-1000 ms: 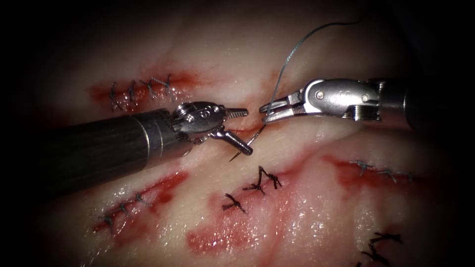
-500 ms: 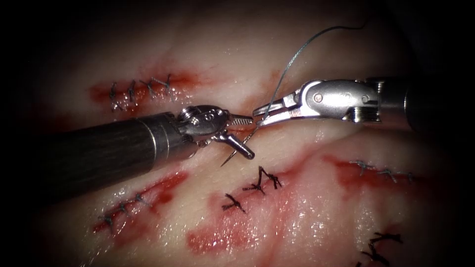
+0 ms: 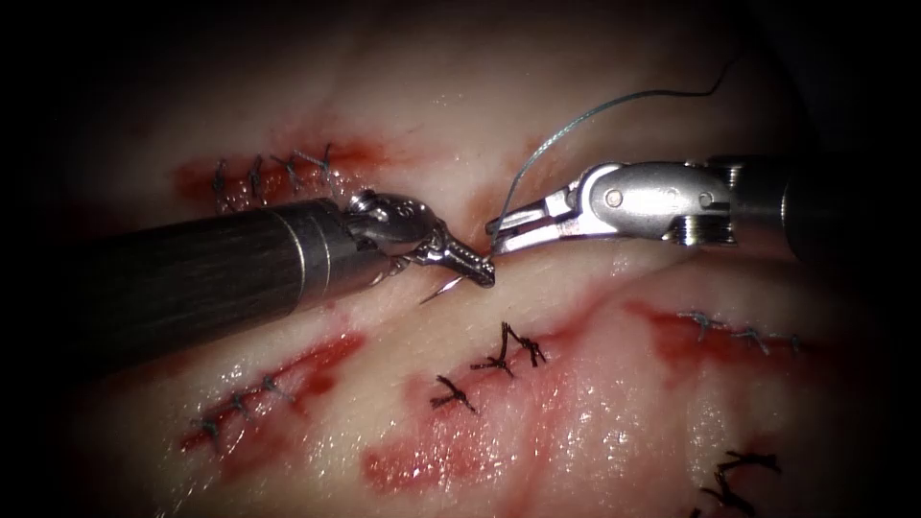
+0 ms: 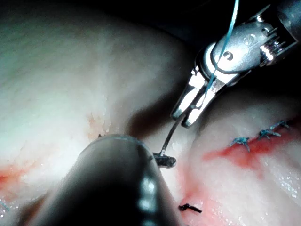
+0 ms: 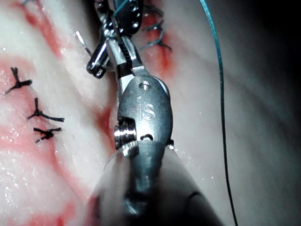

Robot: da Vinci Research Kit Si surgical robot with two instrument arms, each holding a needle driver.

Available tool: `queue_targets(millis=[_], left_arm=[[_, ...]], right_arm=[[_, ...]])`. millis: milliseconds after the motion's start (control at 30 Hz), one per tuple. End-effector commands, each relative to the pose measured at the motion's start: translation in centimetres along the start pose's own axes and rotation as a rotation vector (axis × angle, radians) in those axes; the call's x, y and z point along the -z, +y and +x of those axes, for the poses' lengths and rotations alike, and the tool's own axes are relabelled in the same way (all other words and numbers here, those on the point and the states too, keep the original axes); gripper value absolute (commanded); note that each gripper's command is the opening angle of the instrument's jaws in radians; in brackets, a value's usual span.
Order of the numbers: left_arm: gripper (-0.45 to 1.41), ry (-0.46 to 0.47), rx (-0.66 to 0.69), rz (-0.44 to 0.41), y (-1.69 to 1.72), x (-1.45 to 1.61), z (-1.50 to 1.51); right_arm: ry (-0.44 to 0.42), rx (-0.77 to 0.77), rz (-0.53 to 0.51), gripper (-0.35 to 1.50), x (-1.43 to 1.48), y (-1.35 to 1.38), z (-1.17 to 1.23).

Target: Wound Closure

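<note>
Glistening tissue (image 3: 576, 403) with stitched red cuts, left gripper (image 3: 470, 267) clamped on the needle (image 3: 436, 290) near its tip, right gripper (image 3: 499, 235) holding its tail, thread (image 3: 576, 117) arching away.

your left tool (image 3: 477, 270) has a dark grey, faintly streaked shaft and bright silver jaws. the right tool (image 3: 499, 233) is silver too, with "is" stamped on it. the needle (image 3: 436, 290) shines pale silver. the thread (image 3: 566, 132) is teal, darkening to black at its far end. the tissue (image 3: 576, 317) is creamy pink, streaked with red fluid (image 3: 422, 465). its stitches come in grey-blue (image 3: 273, 173) rows and black (image 3: 508, 350) knots.
</note>
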Motion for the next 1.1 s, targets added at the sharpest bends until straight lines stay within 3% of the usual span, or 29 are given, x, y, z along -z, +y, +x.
queue_targets(millis=[33, 67, 100, 167, 200, 267, 400, 533, 767, 933, 1100], left_arm=[[-0.45, 0.013, -0.01, -0.012, -0.04, -0.05, 0.06], [-0.45, 0.022, -0.012, -0.005, -0.03, -0.06, 0.05], [-0.45, 0.048, -0.013, 0.016, 0.01, -0.07, 0.04], [-0.45, 0.079, -0.012, 0.04, 0.04, -0.09, 0.03], [-0.45, 0.079, -0.012, 0.04, 0.04, -0.09, 0.03], [-0.45, 0.123, -0.009, 0.065, 0.1, -0.11, 0.01], [-0.45, 0.185, -0.004, 0.079, 0.14, -0.13, 0.02], [-0.45, 0.273, 0.002, 0.074, 0.17, -0.13, 0.05], [-0.45, 0.449, 0.034, 0.132, 0.16, -0.16, 0.11], [-0.45, 0.483, 0.042, 0.179, 0.14, -0.19, 0.1], [-0.45, 0.497, 0.044, 0.214, 0.14, -0.25, 0.07]], right_arm=[[0.002, 0.002, -0.003, -0.35, -0.07, 0.05, -0.04], [0.0, -0.01, -0.009, -0.35, -0.07, 0.05, -0.04], [-0.009, -0.04, -0.025, -0.2, -0.07, 0.05, -0.03], [-0.028, -0.081, -0.048, 0.32, -0.07, 0.04, -0.03], [-0.028, -0.081, -0.048, 0.32, -0.07, 0.04, -0.03], [-0.051, -0.106, -0.1, 0.76, -0.07, 0.03, -0.03], [-0.097, -0.128, -0.181, 0.84, -0.05, 0.02, -0.01], [-0.088, -0.155, -0.243, 0.96, -0.05, 0.02, 0.0], [-0.14, -0.194, -0.464, 0.89, -0.08, -0.09, -0.06], [-0.186, -0.202, -0.552, 0.86, -0.09, -0.12, -0.03], [-0.171, -0.207, -0.607, 0.78, -0.08, -0.11, 0.05]])
